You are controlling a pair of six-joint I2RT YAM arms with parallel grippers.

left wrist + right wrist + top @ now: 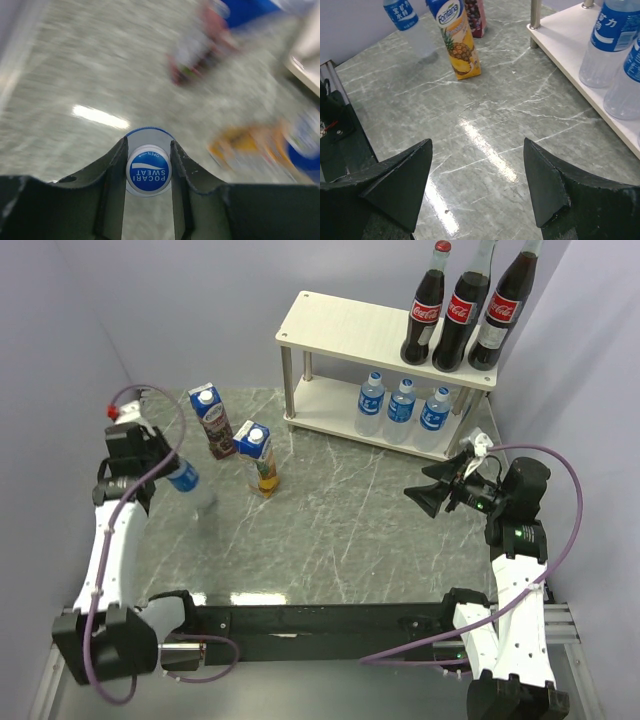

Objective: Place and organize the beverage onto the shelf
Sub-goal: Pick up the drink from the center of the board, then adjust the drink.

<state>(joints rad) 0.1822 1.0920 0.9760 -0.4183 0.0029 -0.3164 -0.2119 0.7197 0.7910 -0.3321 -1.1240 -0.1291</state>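
Observation:
On the shelf (340,325), three Coca-Cola bottles (462,308) stand on the top board and three water bottles (402,405) on the lower board. The grape carton (212,420) and the pineapple carton (258,455) stand on the table, left of the shelf. My left gripper (172,472) is shut on a fourth water bottle (190,483), tilted above the table. In the left wrist view its blue cap (148,170) sits between the fingers (112,175). My right gripper (435,495) hangs open with nothing in it, in front of the shelf.
The right wrist view shows the lower shelf board (570,65) with water bottles (607,45) to the right of the right gripper (476,145), and a metal leg (535,14). The pineapple carton (456,42) stands ahead on the marble table (485,115). Lilac walls enclose the table.

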